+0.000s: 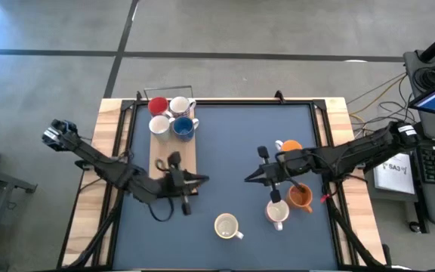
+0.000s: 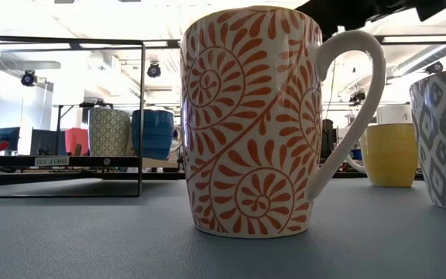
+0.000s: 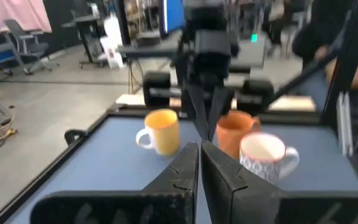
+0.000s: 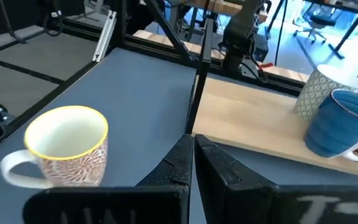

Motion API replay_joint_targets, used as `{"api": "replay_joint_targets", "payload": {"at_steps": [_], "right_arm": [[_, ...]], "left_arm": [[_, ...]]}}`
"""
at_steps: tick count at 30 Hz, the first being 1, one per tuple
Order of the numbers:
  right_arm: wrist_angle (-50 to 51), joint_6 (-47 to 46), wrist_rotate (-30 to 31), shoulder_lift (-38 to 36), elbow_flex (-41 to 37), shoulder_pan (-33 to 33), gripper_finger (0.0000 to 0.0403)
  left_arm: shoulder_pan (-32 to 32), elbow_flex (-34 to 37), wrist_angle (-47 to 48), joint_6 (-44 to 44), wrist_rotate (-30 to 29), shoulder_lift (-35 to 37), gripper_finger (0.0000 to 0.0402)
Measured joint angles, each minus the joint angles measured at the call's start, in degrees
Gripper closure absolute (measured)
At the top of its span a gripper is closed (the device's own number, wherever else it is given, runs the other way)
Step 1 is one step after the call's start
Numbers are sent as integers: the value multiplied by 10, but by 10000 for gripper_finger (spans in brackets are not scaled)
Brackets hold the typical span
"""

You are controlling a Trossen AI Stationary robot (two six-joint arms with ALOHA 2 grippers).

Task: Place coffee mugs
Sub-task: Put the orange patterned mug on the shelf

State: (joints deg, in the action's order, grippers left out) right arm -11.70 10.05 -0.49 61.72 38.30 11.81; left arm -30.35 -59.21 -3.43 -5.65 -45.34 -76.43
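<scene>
Blue mat (image 1: 232, 143) covers the table, concrete floor (image 1: 202, 30) beyond; four mugs (image 1: 171, 115) stand far left on a wooden board (image 1: 174, 155), four near right; left gripper (image 1: 202, 180) and right gripper (image 1: 249, 179) are both closed, holding nothing.

Hardly any writing can be read. At the left edge of the low view a small white label (image 2: 51, 161) sits on the dark shelf rail (image 2: 91, 161), its characters too small to make out. The mugs carry only patterns.
</scene>
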Motion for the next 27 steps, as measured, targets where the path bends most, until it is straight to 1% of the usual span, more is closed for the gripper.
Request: {"api": "replay_joint_targets", "payload": {"at_steps": [6, 8, 12, 15, 18, 21, 25, 27], "right_arm": [[-39, 35, -12, -40, -30, 1, 394], [-51, 45, -15, -52, -39, 1, 394], [-70, 68, -15, -72, -59, 0, 394], [-74, 73, -15, -88, -65, -1, 394], [-73, 76, -15, -102, -68, -1, 394], [-71, 76, -16, -120, -74, -1, 394], [-71, 75, -16, -141, -86, -1, 394], [-71, 73, -16, -152, -93, -1, 394]], "left_arm": [[0, -129, 187, -63, 6, -94, 400], [1, -173, 244, -85, 35, -125, 400], [2, -258, 319, -105, 107, -188, 400], [2, -316, 376, -112, 131, -234, 400], [2, -364, 425, -117, 134, -273, 400], [4, -401, 454, -118, 135, -306, 400], [7, -431, 480, -117, 139, -331, 397], [9, -437, 483, -115, 157, -337, 390]]}}
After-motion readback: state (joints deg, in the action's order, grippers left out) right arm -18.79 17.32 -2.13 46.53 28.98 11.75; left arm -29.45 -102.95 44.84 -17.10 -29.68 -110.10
